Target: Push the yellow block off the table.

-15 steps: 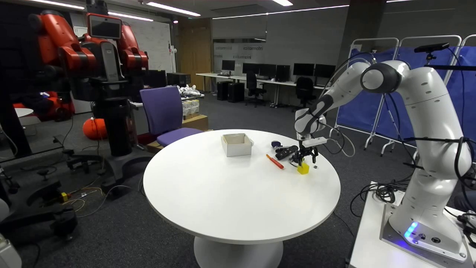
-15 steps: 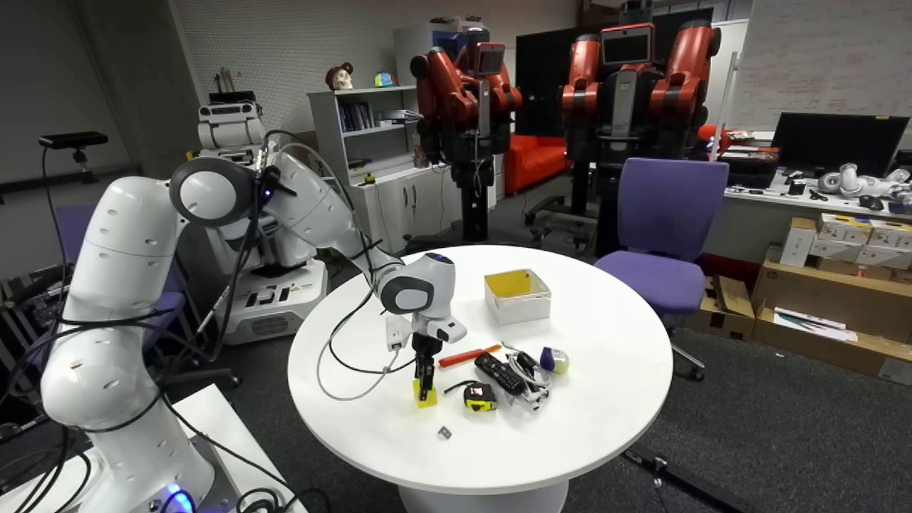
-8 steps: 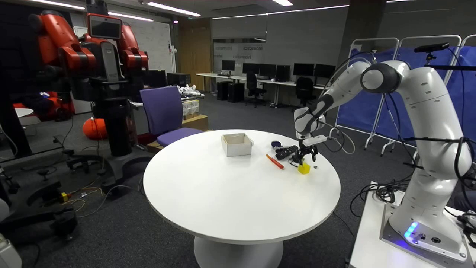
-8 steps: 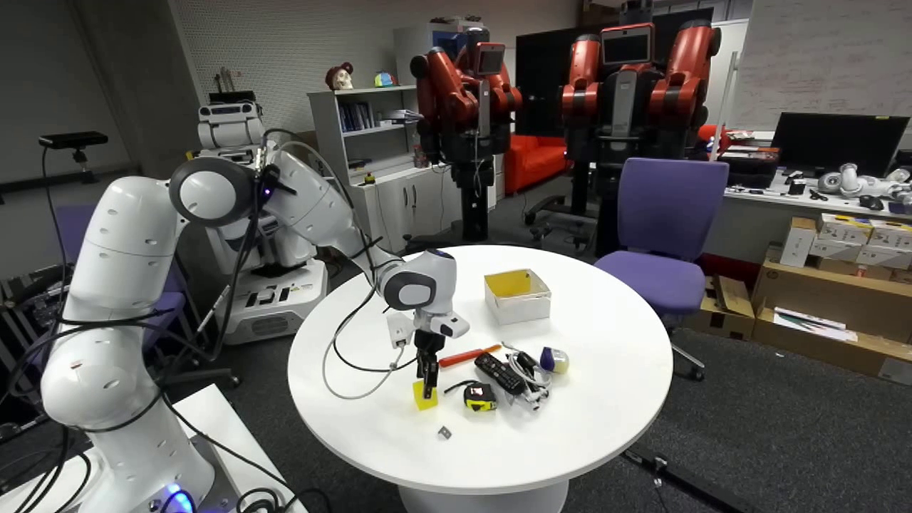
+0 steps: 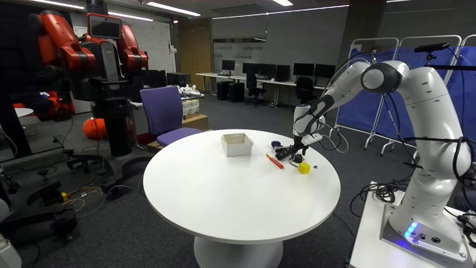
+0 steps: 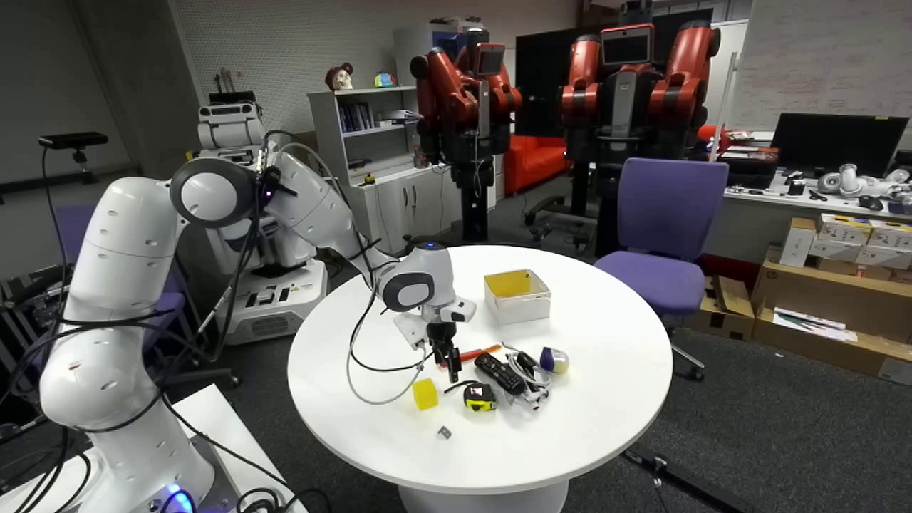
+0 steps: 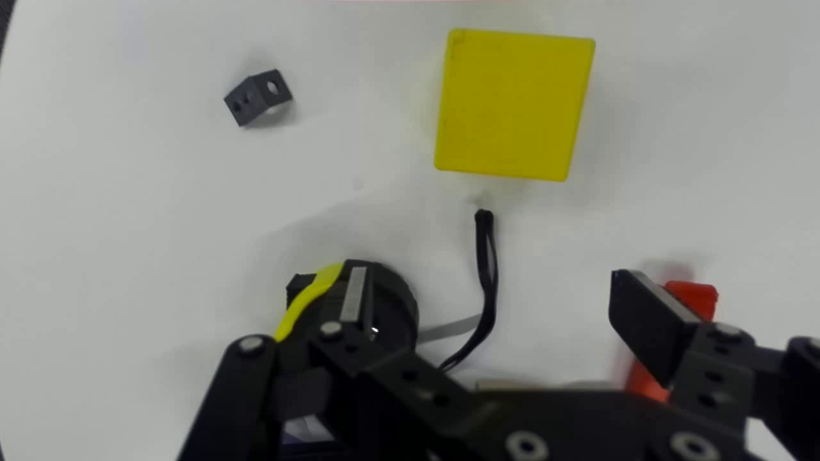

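1. Where the wrist view starts at its left, a dark sliver of what looks like carpet [image 7: 5, 16] shows past the smooth round white table [image 7: 102, 211], so an edge seems near on that side.
2. Just inward lies a small dark grey angled bracket [image 7: 258, 97] with round holes, touching none of the other items.
3. Next comes a rounded black tape measure [image 7: 394, 294] with a yellow band, partly hidden by one finger [image 7: 354, 294] of the black two-fingered gripper [image 7: 493, 288]; whether they touch, I cannot tell.
4. Midway, the fingers stand wide apart with nothing held, and a thin black looped strap [image 7: 489, 307] lies on the table below the gap.
5. Ahead of that gap, the bright yellow cube-shaped block [image 7: 514, 104] rests flat on the table, clear of both fingers. In both exterior views it sits on the gripper's side nearer the base of the white jointed robot arm [image 6: 110, 285]. The step in hand looks like lining up behind the block; the push seems not yet begun.
6. Farthest right, the other finger overlaps a thin red-orange stick [image 7: 695, 298], contact unclear. The next move, I judge, calls for lowering the fingertips beside the block, clear of the tape measure and strap, perhaps bringing them together, then sweeping toward the arm's base until the block passes the edge.
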You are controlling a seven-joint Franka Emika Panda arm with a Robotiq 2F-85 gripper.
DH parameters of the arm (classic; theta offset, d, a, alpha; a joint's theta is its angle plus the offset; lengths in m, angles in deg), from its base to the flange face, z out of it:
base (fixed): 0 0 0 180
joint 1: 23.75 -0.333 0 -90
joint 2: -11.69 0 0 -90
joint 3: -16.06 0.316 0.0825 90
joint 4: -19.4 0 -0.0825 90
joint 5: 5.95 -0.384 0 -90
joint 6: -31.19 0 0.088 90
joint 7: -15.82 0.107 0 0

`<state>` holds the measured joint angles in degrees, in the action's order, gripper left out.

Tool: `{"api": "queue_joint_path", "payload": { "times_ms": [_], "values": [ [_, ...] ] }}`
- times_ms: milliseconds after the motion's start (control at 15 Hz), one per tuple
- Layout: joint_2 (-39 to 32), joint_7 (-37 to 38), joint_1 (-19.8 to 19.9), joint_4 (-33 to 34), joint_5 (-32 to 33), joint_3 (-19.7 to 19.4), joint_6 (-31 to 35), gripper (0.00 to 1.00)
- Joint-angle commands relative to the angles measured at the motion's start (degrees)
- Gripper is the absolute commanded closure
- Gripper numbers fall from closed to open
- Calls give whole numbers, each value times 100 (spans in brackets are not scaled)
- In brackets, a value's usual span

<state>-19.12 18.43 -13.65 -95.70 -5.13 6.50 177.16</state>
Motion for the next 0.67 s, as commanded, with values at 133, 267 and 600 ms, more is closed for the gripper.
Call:
{"api": "queue_joint_path", "payload": {
  "times_ms": [133,267,600],
  "values": [
    [81,-512,171,-131,-266,256,35,0],
    [170,-582,196,-217,-290,299,35,0],
    [31,-444,99,-241,-190,223,228,0]
  ]
}}
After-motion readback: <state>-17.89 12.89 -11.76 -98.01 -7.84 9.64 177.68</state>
